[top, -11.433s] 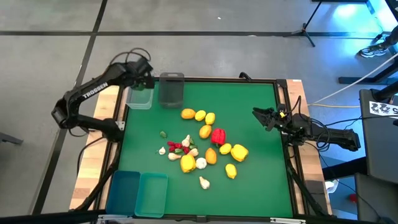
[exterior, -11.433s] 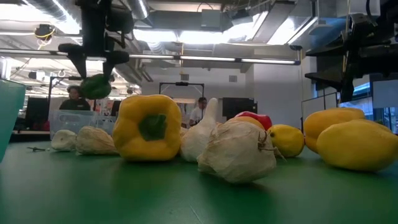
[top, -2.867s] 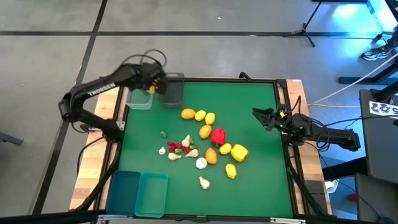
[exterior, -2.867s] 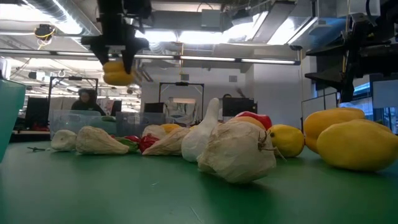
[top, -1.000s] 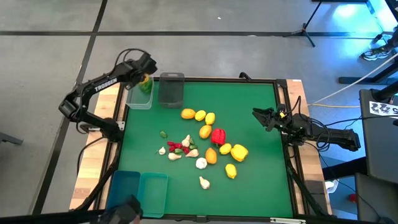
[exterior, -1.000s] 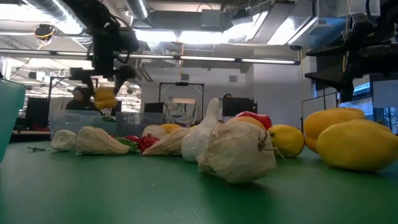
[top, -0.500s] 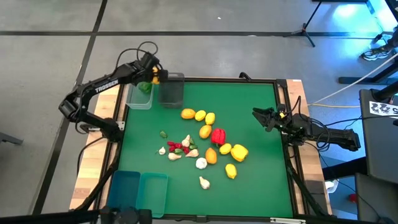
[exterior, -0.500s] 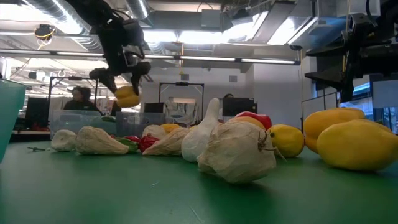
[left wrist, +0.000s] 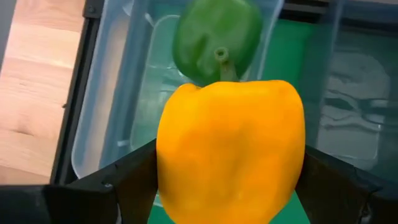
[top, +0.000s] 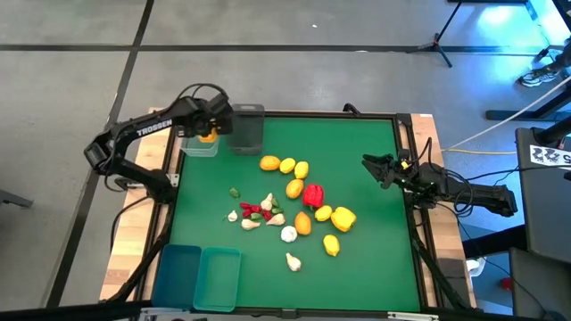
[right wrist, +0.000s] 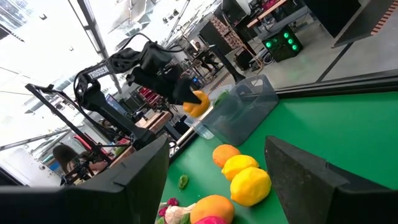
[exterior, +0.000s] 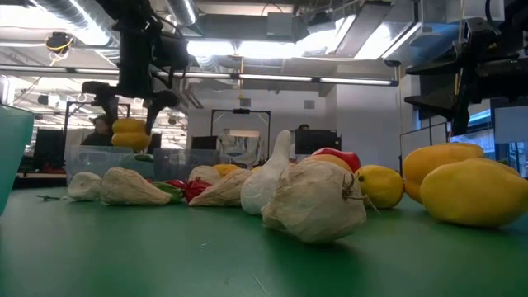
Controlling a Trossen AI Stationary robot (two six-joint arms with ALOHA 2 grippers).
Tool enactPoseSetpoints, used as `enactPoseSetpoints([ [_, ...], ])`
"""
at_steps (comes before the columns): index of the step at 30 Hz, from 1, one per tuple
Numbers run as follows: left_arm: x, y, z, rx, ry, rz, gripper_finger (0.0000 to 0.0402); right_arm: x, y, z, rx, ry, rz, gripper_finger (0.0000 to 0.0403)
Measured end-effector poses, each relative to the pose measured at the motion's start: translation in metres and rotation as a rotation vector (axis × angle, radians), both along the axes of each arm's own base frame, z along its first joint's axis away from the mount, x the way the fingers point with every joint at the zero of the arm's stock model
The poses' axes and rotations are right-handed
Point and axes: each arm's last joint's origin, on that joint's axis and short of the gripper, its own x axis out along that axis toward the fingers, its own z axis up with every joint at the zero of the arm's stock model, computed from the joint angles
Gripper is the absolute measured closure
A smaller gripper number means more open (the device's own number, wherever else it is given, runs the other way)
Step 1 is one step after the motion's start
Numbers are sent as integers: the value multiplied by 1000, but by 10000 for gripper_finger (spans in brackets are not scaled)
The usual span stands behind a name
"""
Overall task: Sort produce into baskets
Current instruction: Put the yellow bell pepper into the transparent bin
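Green table (top: 357,178): produce pile mid-mat. Clear bin (left wrist: 118,93) at far-left corner holds 1 green pepper (left wrist: 214,37). Left gripper (top: 211,125) grasps yellow pepper (left wrist: 230,149) directly above that bin, so release is straight down. Right gripper (top: 373,166) idle at right edge, jaws apart, empty.

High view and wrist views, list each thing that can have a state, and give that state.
Left tool: shut on yellow pepper, above the clear bin.
Right tool: open, empty.
Clear bin: holds green pepper.
Grey bin: contents unclear.
Teal bins: empty.
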Motion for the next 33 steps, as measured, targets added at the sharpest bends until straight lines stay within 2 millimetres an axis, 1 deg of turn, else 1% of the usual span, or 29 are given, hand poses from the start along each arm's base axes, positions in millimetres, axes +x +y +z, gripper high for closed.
enactPoseSetpoints([
  [3,4,-6,-1,16,32,-24,88,0,0,0,0,0,0,142],
  [6,1,-11,-6,20,79,10,88,0,0,0,0,0,-1,142],
  [10,-2,-12,-11,17,96,32,88,0,0,0,0,0,-2,142],
  [25,1,-11,-11,20,59,26,88,0,0,0,0,0,-2,142],
  [33,-3,-14,-32,20,70,40,88,0,0,0,0,0,-2,142],
])
